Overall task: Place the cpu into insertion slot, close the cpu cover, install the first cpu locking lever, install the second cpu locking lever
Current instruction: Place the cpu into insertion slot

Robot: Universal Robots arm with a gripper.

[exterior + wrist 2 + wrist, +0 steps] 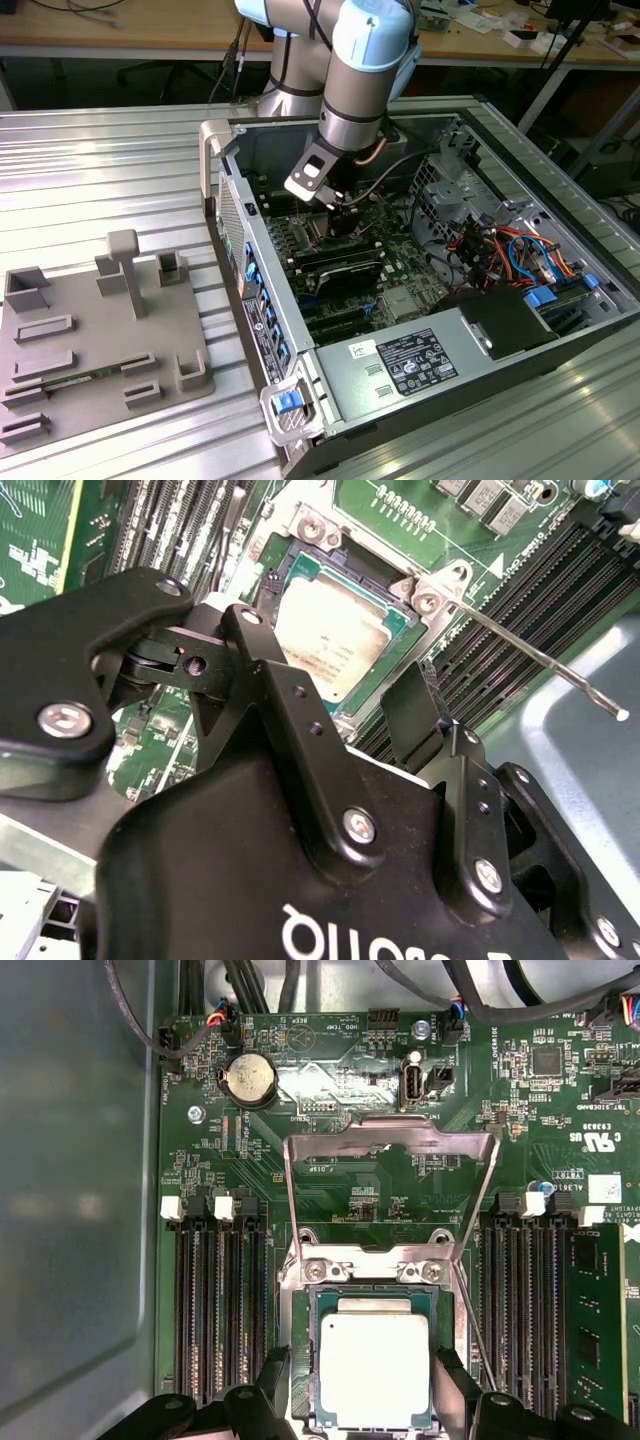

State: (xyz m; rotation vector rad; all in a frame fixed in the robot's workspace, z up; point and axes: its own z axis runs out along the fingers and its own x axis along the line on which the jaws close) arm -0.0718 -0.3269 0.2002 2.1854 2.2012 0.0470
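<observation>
The cpu (372,1368), a flat silver-grey square, lies in the insertion slot (303,1320) on the green motherboard; it also shows in the second wrist view (335,630). The cpu cover (390,1138), a thin silvery frame, stands raised on its hinge beyond the slot. A thin locking lever (540,660) sticks up free beside the socket. My gripper (362,1360) is open just above the chip, one black finger (275,1395) on each side of it without touching. In the exterior view the gripper (335,203) reaches down into the computer case.
Long black memory slots (220,1300) flank the socket on both sides. Cables (500,250) and a power supply (420,360) fill the case at the exterior view's right. A grey fixture plate (90,340) lies on the metal table at the exterior view's left.
</observation>
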